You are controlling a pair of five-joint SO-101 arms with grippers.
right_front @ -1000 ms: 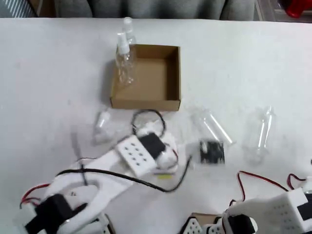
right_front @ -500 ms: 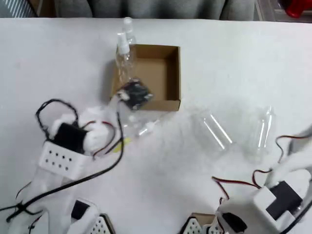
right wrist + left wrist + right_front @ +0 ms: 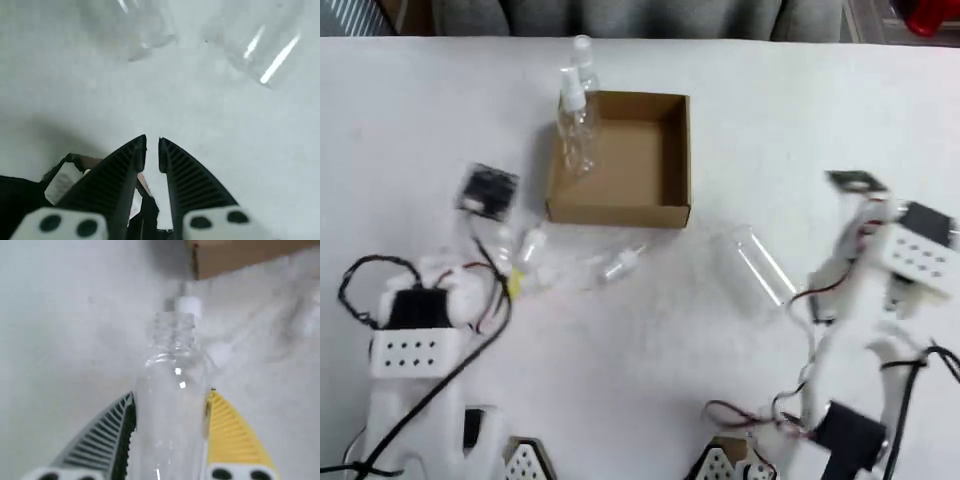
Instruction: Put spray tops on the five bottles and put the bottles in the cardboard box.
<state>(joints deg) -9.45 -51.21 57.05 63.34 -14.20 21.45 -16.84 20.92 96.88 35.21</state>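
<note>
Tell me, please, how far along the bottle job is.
Done: two capped bottles stand at one corner of the cardboard box; whether inside it, I cannot tell. In hand: the left claw grips an uncapped bottle. Left: loose spray tops and two more bare bottles lie on the table; the right claw is shut and empty.

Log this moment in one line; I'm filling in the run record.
left tool: shut on uncapped bottle | right tool: shut, empty, over table

Right gripper (image 3: 152, 141) jaws nearly closed over table (image 3: 55, 85); clear bottles (image 3: 262, 42) ahead
</note>
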